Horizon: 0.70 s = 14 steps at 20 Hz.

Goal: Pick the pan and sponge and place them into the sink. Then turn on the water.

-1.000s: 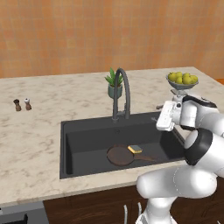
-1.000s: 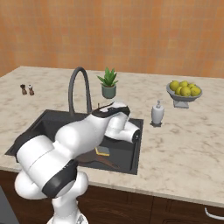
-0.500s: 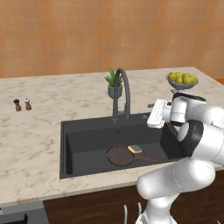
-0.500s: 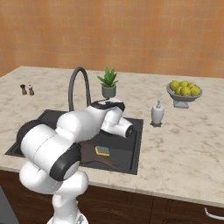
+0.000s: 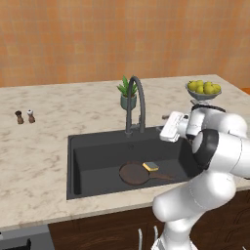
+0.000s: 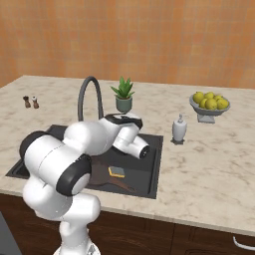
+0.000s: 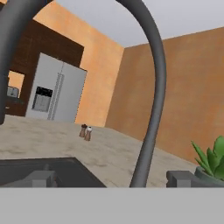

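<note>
Now faucet [image 7: 153, 113] ahead of open jaws, untouched.

We are in a home kitchen: a marble-look counter [image 5: 44, 146] holds a dark sink [image 5: 93, 161] with a gooseneck faucet [image 5: 136, 105], a potted plant [image 6: 123, 95], a fruit bowl [image 6: 209, 104], shakers [image 5: 24, 117], and a steel refrigerator [image 7: 54, 94] stands beyond.
</note>
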Tool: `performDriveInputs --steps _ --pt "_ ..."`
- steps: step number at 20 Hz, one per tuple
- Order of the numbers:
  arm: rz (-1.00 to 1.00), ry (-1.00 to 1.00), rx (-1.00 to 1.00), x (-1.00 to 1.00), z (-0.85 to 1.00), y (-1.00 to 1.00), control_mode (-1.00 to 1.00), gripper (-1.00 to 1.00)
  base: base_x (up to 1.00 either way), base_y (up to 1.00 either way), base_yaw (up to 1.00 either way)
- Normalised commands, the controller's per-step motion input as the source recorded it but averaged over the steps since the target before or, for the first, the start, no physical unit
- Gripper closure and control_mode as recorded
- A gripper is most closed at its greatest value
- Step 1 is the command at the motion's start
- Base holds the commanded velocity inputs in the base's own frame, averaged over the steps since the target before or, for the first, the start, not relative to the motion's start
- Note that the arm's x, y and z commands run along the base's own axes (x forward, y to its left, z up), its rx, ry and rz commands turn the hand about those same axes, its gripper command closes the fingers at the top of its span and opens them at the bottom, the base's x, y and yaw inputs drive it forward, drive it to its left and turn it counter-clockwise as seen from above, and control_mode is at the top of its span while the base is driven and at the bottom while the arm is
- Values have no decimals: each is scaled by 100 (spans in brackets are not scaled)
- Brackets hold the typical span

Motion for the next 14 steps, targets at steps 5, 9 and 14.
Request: performDriveInputs --steps 5,9,14 --pt "0 10 10 14 0 19 -100 -100 0 0 0" --pt "0 3 0 29 0 19 -100 -100 0 0 0" --pt "0 0 2 28 0 1 -100 -100 0 0 0"
